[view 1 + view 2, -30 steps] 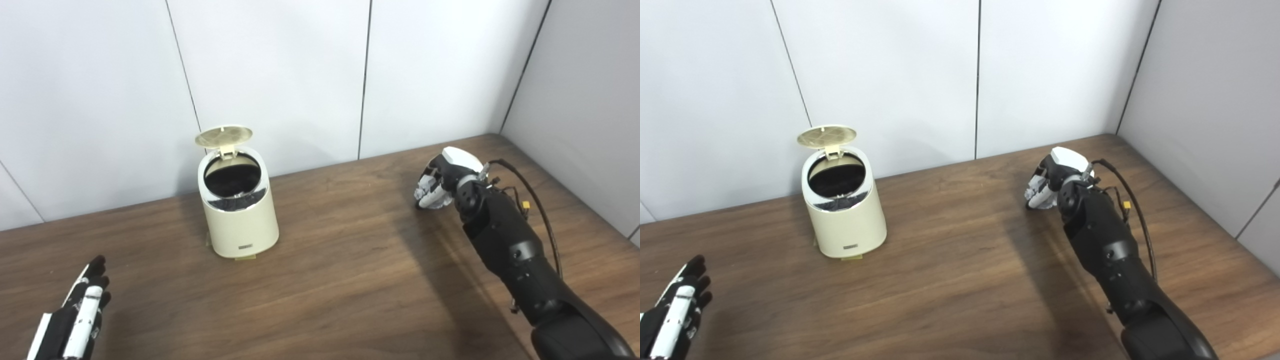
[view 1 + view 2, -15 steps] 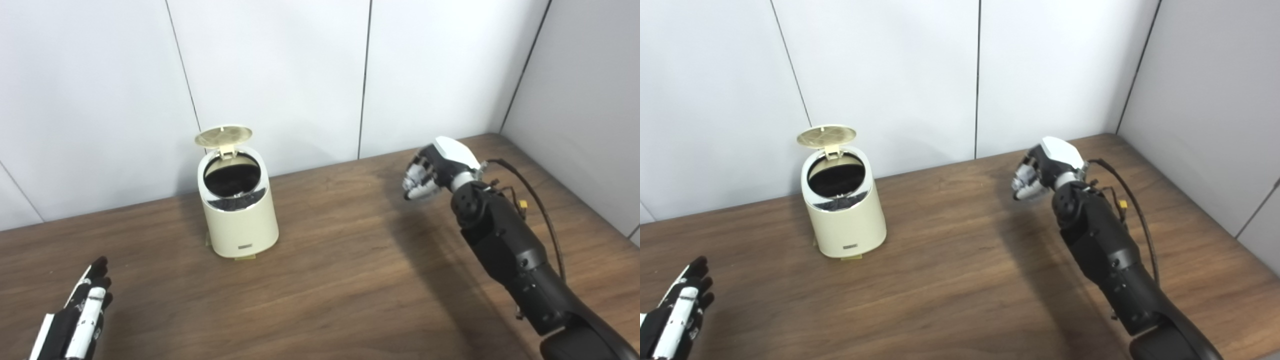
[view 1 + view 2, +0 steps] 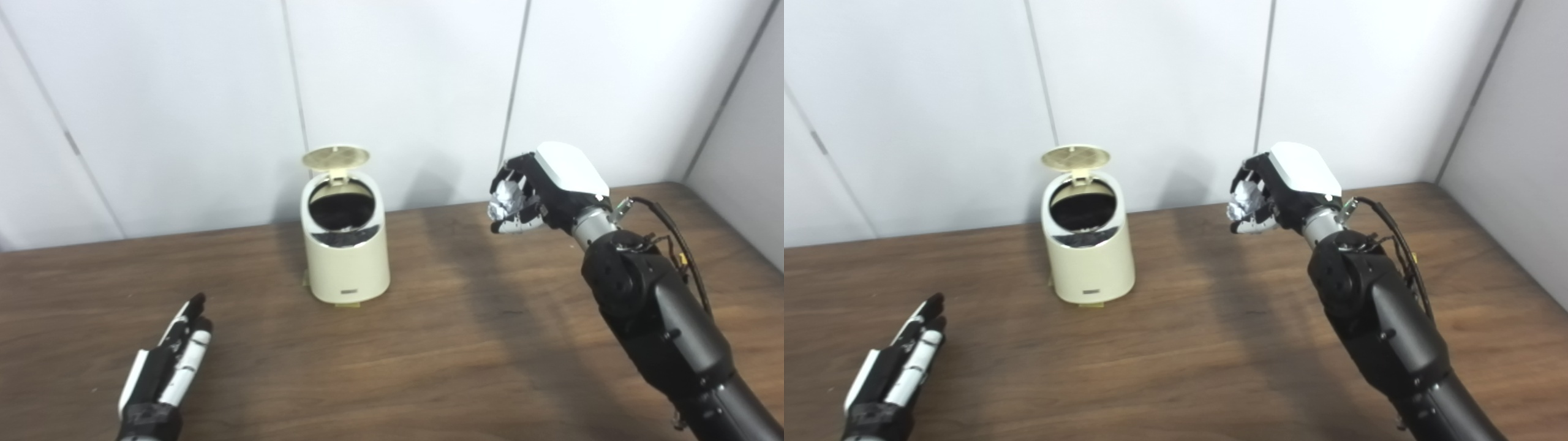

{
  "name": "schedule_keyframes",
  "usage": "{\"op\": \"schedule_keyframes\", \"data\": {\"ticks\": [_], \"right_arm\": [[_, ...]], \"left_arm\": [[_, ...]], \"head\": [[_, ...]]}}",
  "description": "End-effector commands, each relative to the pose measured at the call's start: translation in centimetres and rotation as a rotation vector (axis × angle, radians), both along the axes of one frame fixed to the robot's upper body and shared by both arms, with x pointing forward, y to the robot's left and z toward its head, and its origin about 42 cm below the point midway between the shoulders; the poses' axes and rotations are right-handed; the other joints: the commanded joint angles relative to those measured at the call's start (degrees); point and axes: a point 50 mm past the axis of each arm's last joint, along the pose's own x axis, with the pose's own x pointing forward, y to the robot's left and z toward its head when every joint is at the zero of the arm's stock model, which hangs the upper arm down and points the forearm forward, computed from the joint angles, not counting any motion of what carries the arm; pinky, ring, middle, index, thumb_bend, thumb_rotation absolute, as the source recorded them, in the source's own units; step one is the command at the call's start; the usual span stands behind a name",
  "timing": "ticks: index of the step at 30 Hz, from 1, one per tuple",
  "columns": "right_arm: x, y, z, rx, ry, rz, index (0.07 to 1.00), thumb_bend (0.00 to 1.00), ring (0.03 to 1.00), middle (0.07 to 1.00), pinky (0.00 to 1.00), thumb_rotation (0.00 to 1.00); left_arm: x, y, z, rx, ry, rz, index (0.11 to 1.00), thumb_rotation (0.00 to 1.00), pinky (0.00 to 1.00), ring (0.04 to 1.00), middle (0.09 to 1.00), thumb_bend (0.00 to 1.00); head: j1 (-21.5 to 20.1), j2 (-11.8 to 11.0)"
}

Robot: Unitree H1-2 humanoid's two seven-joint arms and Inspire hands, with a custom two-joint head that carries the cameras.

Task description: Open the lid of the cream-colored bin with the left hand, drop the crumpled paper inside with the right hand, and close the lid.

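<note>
The cream-colored bin [image 3: 346, 257] stands near the back wall with its round lid [image 3: 335, 157] tipped up and its dark inside showing. My right hand [image 3: 542, 190] is raised above the table to the right of the bin, shut on the crumpled paper [image 3: 506, 197], a whitish wad between its fingers. My left hand [image 3: 168, 367] lies low at the front left, fingers stretched out and open, holding nothing and well away from the bin. The right eye view shows the same bin [image 3: 1088, 248], right hand [image 3: 1280, 190] and left hand [image 3: 897, 373].
The brown wooden table [image 3: 429, 355] runs to white wall panels behind and a grey wall on the right. A black cable [image 3: 680, 245] loops along my right forearm.
My right hand has lifted off the table with the paper and moved left toward the bin. The camera has shifted, so the whole scene sits further right. The left hand stays open.
</note>
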Motion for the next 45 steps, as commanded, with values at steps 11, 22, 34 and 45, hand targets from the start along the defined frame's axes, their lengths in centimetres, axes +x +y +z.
{"op": "schedule_keyframes", "data": {"ticks": [11,22,34,45], "right_arm": [[-0.2,8.4,4.9,0.084,-0.208,0.25,0.509,0.5,0.385,0.51,0.45,0.0],[1.8,12.9,4.6,0.139,-0.232,0.313,0.527,0.49,0.389,0.52,0.29,0.0],[4.6,15.6,3.7,0.201,-0.237,0.329,0.526,0.49,0.39,0.508,0.29,0.0],[6.0,15.9,2.0,0.244,-0.197,0.29,0.526,0.49,0.386,0.505,0.29,0.0]], "left_arm": [[0.5,-1.3,-0.8,0.018,-0.05,-0.014,1.0,0.69,1.0,1.0,0.982,0.49],[0.7,-2.3,-0.9,0.001,-0.062,-0.013,1.0,0.69,1.0,1.0,0.982,0.49],[0.5,-2.6,-1.1,0.005,-0.057,-0.012,1.0,0.68,1.0,1.0,0.974,0.53],[0.2,-2.3,-1.3,-0.013,-0.058,-0.01,1.0,0.67,1.0,1.0,0.99,0.51]], "head": [[3.4,-0.9],[5.1,-1.3],[5.4,-1.4],[5.7,-1.2]]}}
